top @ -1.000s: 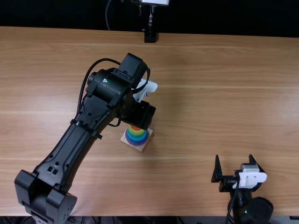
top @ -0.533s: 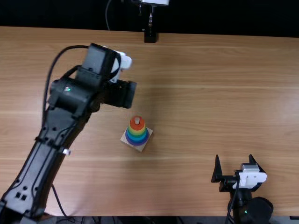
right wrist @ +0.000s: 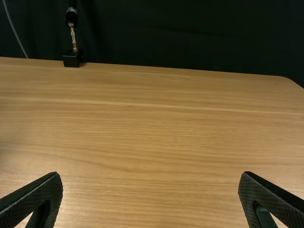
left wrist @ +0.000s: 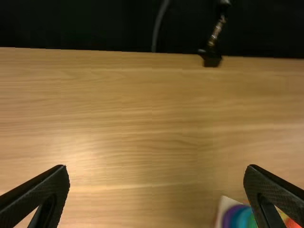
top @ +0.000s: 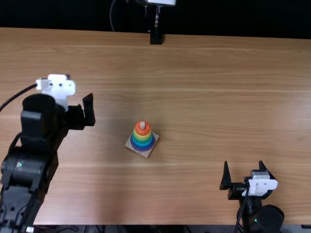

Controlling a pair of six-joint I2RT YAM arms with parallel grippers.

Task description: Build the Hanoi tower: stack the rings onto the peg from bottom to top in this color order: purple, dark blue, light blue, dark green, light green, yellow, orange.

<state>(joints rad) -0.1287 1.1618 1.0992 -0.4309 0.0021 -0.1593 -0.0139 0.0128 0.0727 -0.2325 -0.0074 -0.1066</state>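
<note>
- The ring tower stands on its pale base on the counter, purple lowest, orange highest, peg tip poking out.
- The left pincer, well apart from it, has its fingers spread.
- The right pincer, by the near edge, is spread too.

no readable txt or nos. anywhere
</note>
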